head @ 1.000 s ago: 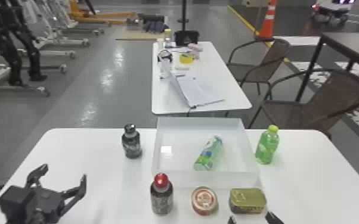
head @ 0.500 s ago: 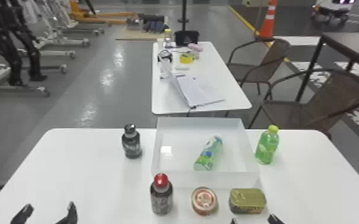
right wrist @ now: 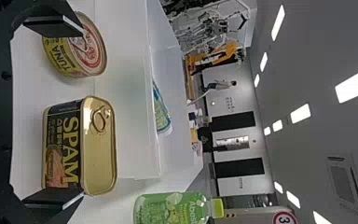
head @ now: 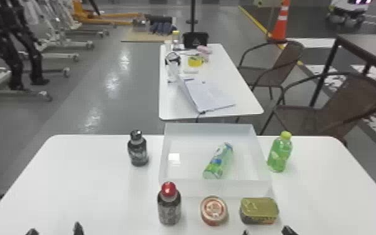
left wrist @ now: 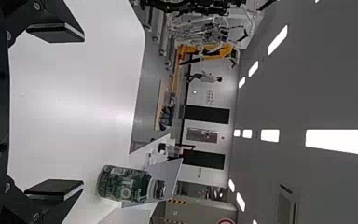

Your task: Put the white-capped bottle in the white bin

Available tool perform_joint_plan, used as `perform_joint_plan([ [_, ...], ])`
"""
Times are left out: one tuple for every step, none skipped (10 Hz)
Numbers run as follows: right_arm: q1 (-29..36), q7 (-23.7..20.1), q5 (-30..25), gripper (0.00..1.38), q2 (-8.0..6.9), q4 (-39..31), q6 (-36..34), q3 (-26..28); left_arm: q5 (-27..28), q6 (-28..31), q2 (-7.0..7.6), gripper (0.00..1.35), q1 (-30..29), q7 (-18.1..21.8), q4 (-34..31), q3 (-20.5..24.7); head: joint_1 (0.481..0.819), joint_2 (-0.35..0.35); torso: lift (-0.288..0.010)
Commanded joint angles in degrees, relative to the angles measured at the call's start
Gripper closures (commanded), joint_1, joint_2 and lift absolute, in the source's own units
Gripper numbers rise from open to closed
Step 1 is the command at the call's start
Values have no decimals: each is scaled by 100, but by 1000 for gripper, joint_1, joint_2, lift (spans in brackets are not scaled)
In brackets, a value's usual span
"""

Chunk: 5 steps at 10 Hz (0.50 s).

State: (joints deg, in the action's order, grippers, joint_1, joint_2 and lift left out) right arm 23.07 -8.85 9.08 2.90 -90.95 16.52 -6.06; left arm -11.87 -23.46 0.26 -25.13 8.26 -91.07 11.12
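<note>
At far left, the left tool (head: 55, 230) reaches in at the near edge of a white desk (head: 87, 178), its two black fingers spread with a gap between them. A black-capped bottle (head: 138, 151) stands upright beyond it, just beside the left wall of the white bin (head: 215, 188). Nearer the robot, a dark bottle with a red cap (head: 169, 206) stands upright by the bin's near left corner.

Inside the bin, the white-capped bottle (head: 218, 161) — green, with a blue and white label, its cap too blurred to make out — lies on its side on the bin floor, slanting from near left to far right. A round can (head: 214, 210) sits flat in front of the bin's near wall. To its right rests a rectangular can (head: 259, 210) with a golden lid, also in front of the bin. The right tool (head: 267, 232) is at the near edge before the cans, its fingers likewise parted. At right, a green bottle with a yellow-green cap (head: 280, 152) stands upright just beside the bin's right wall.

Beyond, a second desk (head: 240, 90) bears open papers (head: 209, 95) and a yellow roll (head: 195, 61); brown chairs (head: 346, 101) and an orange cone (head: 280, 23) stand to its right.
</note>
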Motion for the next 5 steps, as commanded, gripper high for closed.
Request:
perform_joint_plan([
  [14, 15, 6, 96, 0, -1, 0, 0, -8, 9, -41, 188, -1, 0, 1, -5, 549, 0, -100],
  [14, 24, 15, 96, 0, -1, 0, 0, -8, 17, -41, 188, -1, 0, 1, -22, 549, 0, -100],
  [14, 33, 15, 96, 0, -1, 0, 0, -35, 44, -41, 188, -1, 0, 1, -66, 549, 0, -100],
  [22, 42, 24, 96, 0, -10, 9, 0, -43, 52, -41, 188, 17, 0, 1, -101, 549, 0, -100],
  [22, 42, 24, 96, 9, -10, 9, 0, -52, 52, -41, 188, 26, 0, 10, -119, 549, 0, -100],
])
